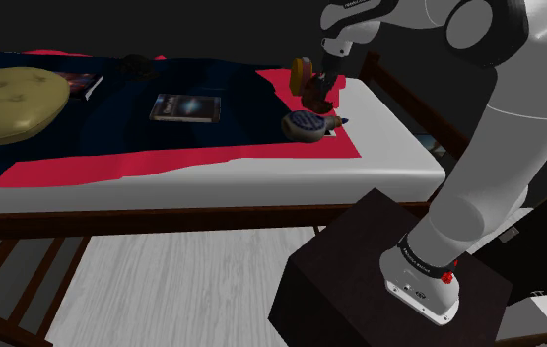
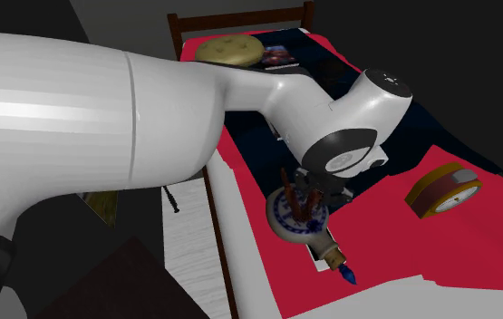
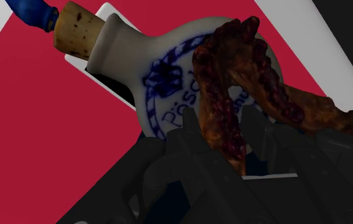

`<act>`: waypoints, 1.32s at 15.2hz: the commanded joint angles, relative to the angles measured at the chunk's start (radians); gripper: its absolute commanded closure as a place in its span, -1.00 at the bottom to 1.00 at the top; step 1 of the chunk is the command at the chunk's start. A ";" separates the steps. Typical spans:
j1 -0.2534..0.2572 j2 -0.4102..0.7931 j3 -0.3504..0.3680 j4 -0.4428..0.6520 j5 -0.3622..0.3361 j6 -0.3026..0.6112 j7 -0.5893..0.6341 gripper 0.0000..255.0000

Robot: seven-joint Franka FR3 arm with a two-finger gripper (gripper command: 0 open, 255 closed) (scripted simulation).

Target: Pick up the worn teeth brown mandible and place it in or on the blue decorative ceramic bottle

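Mandible (image 3: 232, 83): dark red-brown, knobbly, two arms meeting in a V. Held off the bed (image 1: 389, 148), right over the round body of the bottle (image 3: 137, 63). Can't tell if it touches the bottle.
Hand (image 3: 232, 137): black, closed on the mandible, clasping one arm of it. Points down at the bed, just above the bottle.
Bottle: white w/ blue pattern & lettering. Lies on its side on the red sheet, near the front long edge, close to the bed's end by the stand (image 1: 360, 266). Neck points toward that end.
Cork (image 3: 76, 28): brown, speckled, plugged into the bottle's neck. A blue tip (image 3: 32, 9) sticks out beyond it.
Bed: white mattress, red sheet, dark navy cover across the middle, brown wooden frame.
Clock-like disc (image 2: 442, 190): round, yellow rim, red side, pale face. On the red sheet near the bottle, on the far-long-edge side of it, not touching.
Book (image 1: 184, 107): flat on the navy cover, approx mid-bed, well apart from the bottle.
Cushion (image 1: 10, 104): yellowish, round, buttoned. At the bed's other end, by the headboard.
Arm (image 1: 498, 148): white w/ dark joints. Rises from the stand & reaches over the bed's near end.
Stand: dark box on the pale plank floor (image 1: 182, 286), beside the bed's front corner.
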 commanded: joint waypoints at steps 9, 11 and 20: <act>-0.002 -0.007 -0.002 0.024 -0.003 -0.031 0.002 -1.00; -0.006 -0.017 -0.005 0.078 -0.009 -0.094 0.006 -1.00; -0.007 -0.020 -0.007 0.101 -0.010 -0.120 0.008 -1.00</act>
